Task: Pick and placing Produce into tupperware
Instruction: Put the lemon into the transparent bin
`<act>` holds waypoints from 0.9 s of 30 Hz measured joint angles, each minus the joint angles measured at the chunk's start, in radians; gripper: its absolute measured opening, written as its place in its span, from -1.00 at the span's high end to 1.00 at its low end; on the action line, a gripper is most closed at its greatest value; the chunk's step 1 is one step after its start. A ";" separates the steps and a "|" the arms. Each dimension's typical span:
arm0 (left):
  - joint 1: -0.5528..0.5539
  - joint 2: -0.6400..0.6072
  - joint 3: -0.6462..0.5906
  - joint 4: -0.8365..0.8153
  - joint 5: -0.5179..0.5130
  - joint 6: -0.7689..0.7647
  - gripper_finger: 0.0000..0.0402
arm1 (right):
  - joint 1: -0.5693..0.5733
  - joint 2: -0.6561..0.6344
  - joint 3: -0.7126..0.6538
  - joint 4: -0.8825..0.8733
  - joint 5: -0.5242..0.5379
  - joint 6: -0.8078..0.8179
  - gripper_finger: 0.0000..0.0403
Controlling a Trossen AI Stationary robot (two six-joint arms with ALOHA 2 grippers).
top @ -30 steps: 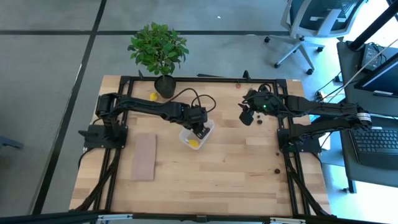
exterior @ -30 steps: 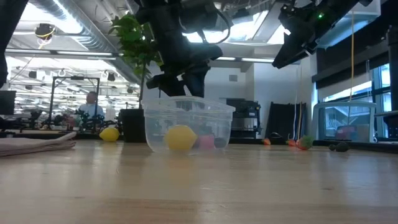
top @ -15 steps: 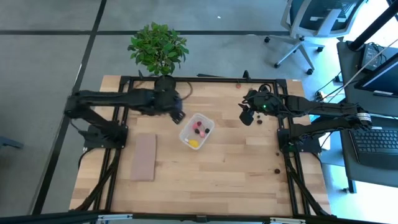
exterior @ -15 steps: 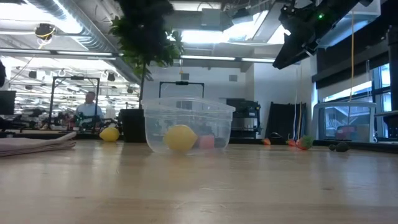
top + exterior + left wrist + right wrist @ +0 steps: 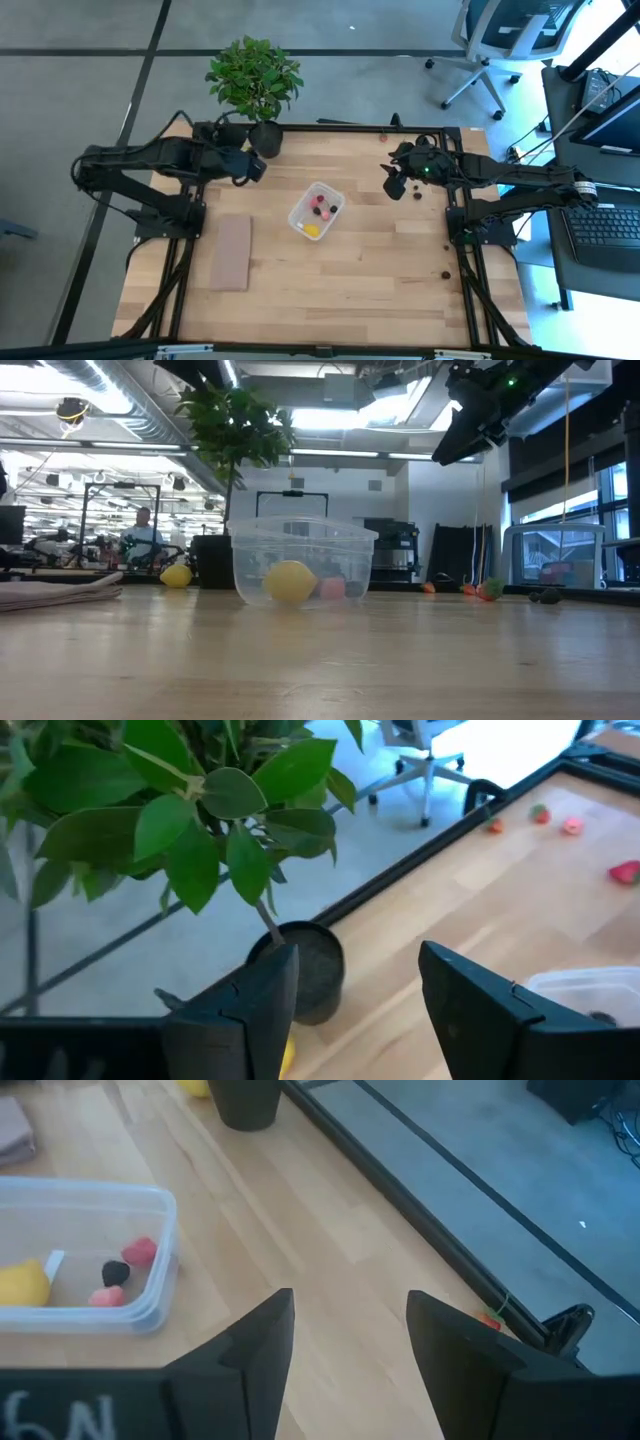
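The clear tupperware (image 5: 316, 210) stands mid-table and holds a yellow piece (image 5: 312, 230), pink pieces (image 5: 138, 1250) and two dark ones (image 5: 116, 1271). My left gripper (image 5: 255, 165) hangs above the table beside the plant pot (image 5: 265, 138), left of the tub. It is open, with nothing between its fingers (image 5: 355, 1010). My right gripper (image 5: 393, 185) hovers to the tub's right, also open and empty (image 5: 350, 1360). A loose yellow piece (image 5: 176, 574) lies by the pot. Red pieces (image 5: 540, 813) lie along the far edge.
A leafy potted plant (image 5: 254, 78) stands at the far edge. A folded pinkish cloth (image 5: 232, 250) lies at the left. Small dark pieces (image 5: 444, 273) lie near the right edge. A person (image 5: 146, 530) sits in the room behind.
My left gripper has risen out of the tupperware, drawn back toward the table's far left corner and stopped beside the plant pot. The pink and dark pieces in the tub now show beside the yellow one. The tub has stayed where it was.
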 joint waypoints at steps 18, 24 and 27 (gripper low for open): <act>0.050 -0.004 0.000 -0.020 0.123 0.057 -0.64 | 0.000 0.000 0.000 0.031 0.000 -0.003 0.02; 0.051 -0.019 -0.002 -0.021 0.088 0.067 -0.75 | 0.000 0.000 0.000 0.030 0.000 -0.003 0.02; 0.040 -0.048 -0.002 -0.031 0.088 0.052 -0.74 | 0.000 0.000 0.000 0.027 0.000 -0.003 0.02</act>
